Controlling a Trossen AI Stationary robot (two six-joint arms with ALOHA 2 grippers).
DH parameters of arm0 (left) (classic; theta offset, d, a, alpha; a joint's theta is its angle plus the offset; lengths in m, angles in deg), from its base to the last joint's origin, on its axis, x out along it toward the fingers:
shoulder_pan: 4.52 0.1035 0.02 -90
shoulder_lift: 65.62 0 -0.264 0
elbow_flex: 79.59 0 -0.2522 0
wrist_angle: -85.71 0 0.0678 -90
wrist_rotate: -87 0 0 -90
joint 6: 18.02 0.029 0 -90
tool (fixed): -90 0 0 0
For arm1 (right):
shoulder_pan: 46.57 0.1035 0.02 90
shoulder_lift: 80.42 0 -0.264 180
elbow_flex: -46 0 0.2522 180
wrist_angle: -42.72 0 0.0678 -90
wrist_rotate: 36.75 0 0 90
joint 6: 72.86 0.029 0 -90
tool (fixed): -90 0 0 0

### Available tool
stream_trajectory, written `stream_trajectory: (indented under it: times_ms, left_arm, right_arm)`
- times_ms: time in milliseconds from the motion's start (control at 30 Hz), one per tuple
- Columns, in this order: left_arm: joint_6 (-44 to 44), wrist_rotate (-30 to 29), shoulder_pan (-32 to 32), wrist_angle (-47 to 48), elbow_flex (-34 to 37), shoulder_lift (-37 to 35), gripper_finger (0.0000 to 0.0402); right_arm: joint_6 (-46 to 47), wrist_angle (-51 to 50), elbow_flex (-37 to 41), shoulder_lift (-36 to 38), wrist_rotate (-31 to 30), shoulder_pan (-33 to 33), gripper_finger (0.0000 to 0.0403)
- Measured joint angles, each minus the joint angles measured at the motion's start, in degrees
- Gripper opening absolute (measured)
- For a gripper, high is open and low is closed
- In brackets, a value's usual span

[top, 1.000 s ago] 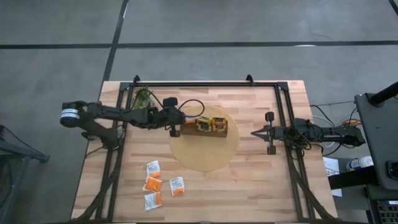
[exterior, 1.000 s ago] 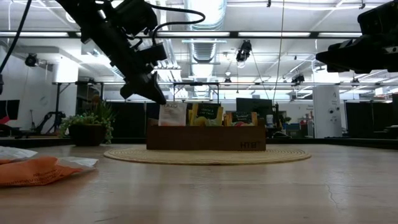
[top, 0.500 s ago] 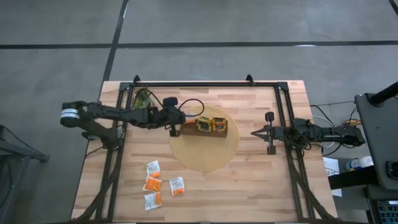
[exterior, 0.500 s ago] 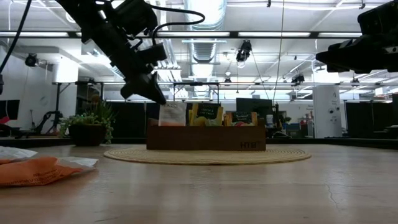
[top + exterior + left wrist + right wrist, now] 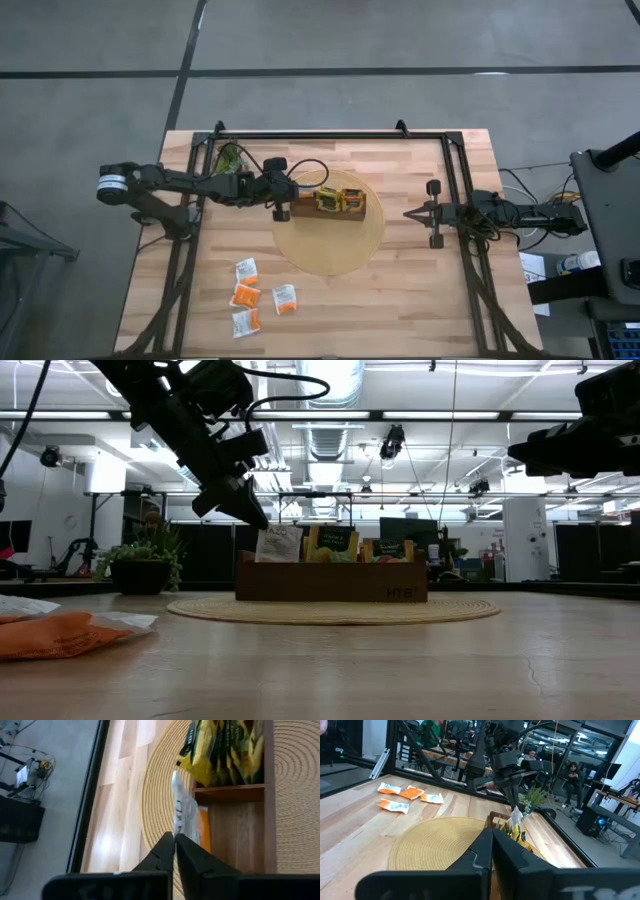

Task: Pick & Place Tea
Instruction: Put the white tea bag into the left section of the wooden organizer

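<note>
Wooden counter point(image 5: 400, 270) carries a round woven mat point(image 5: 330, 250) with a brown divided tray point(image 5: 330, 213) holding tea sachets point(image 5: 340, 201); four more sachets point(image 5: 262, 296) lie loose near its front. Left pincer point(image 5: 282, 211) hovers at the tray's end, fingers together just above a white sachet point(image 5: 184, 812); whether it grips is unclear. Right pincer point(image 5: 408, 214), closed and empty, waits well apart.

Open table point(image 5: 420, 290): we find bare wood across the near right and centre, wide enough for either arm to pass. Obstacles: wooden tray point(image 5: 330, 204) on the round woven mat point(image 5: 330, 245); potted plant point(image 5: 230, 158) at the far left corner; four loose sachets point(image 5: 262, 297) clustered near the front left. The left gripper point(image 5: 283, 205) hangs over the tray's left end, blocking that approach. The right gripper point(image 5: 412, 213) sits well apart, at the right rail point(image 5: 455, 200).
</note>
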Motion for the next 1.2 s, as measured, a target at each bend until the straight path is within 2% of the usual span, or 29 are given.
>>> stream_trajectory:
  times_ms: [233,433,533,967,1200]
  left_arm:
    - [-0.2,-0.1,-0.1,-0.1,0.0,0.0,0.0083]
    - [-1.5,-8.6,-0.1,0.0,-0.5,0.0,0.0113]
    - [-2.8,-9.8,-0.1,0.0,-0.7,0.0,0.0115]
    - [-7.9,3.8,-0.1,-1.9,-0.9,0.0,0.0115]
    - [-8.2,4.1,0.5,-2.2,-0.5,0.0,0.0115]
  right_arm:
    - [0.0,0.0,0.0,0.0,0.0,0.0,0.0008]
    - [0.0,0.0,0.0,0.0,0.0,0.0,0.0008]
    - [0.0,0.0,0.0,0.0,0.0,0.0,0.0008]
    - [0.0,0.0,0.0,0.0,0.0,0.0,0.0008]
    - [0.0,0.0,0.0,0.0,0.0,0.0,0.0008]
